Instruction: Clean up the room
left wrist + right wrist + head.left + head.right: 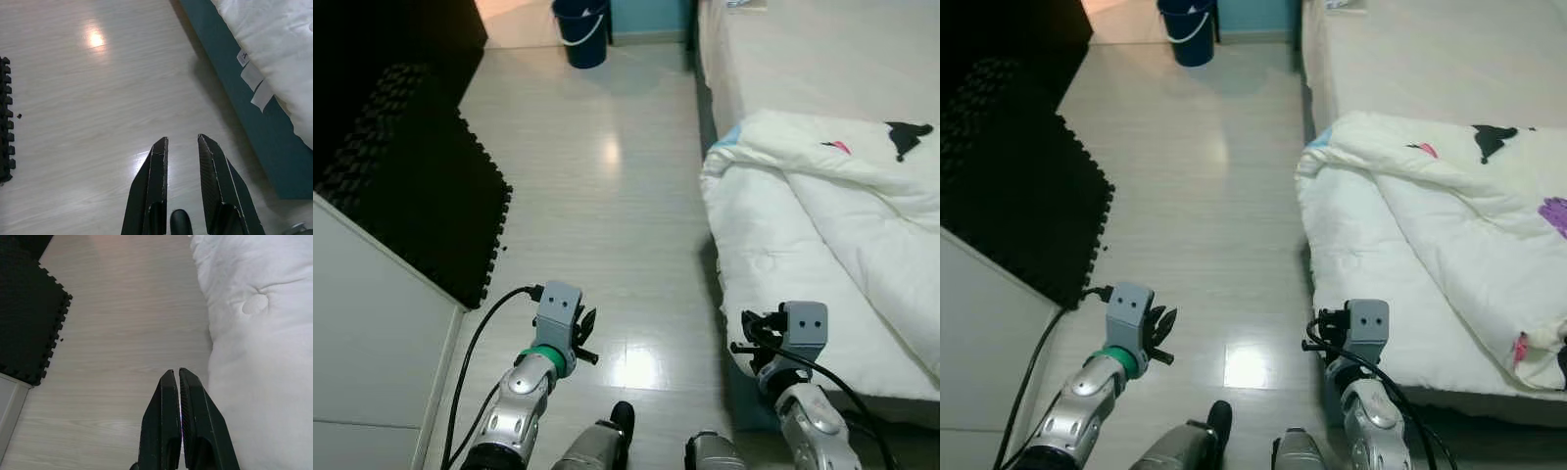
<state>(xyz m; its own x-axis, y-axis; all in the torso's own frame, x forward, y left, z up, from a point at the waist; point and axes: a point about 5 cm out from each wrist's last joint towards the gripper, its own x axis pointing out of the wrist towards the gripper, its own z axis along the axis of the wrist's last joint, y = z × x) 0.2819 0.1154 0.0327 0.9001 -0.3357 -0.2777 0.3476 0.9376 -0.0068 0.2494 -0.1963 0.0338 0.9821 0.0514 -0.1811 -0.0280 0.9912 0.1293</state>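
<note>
A white quilt (822, 225) lies rumpled on the bed (803, 59) to my right and hangs over its teal side (254, 122). My left gripper (182, 142) is held high over the pale wood floor (597, 196), its fingers a little apart and empty. My right gripper (176, 374) hangs beside the quilt's edge with its fingers pressed together, holding nothing. Both arms (538, 362) are raised in front of me at waist height.
A dark blue bucket (580, 29) stands at the far end of the floor by the wall. Black foam mats (421, 176) cover the floor on the left. A white cabinet (372, 352) stands close on my left.
</note>
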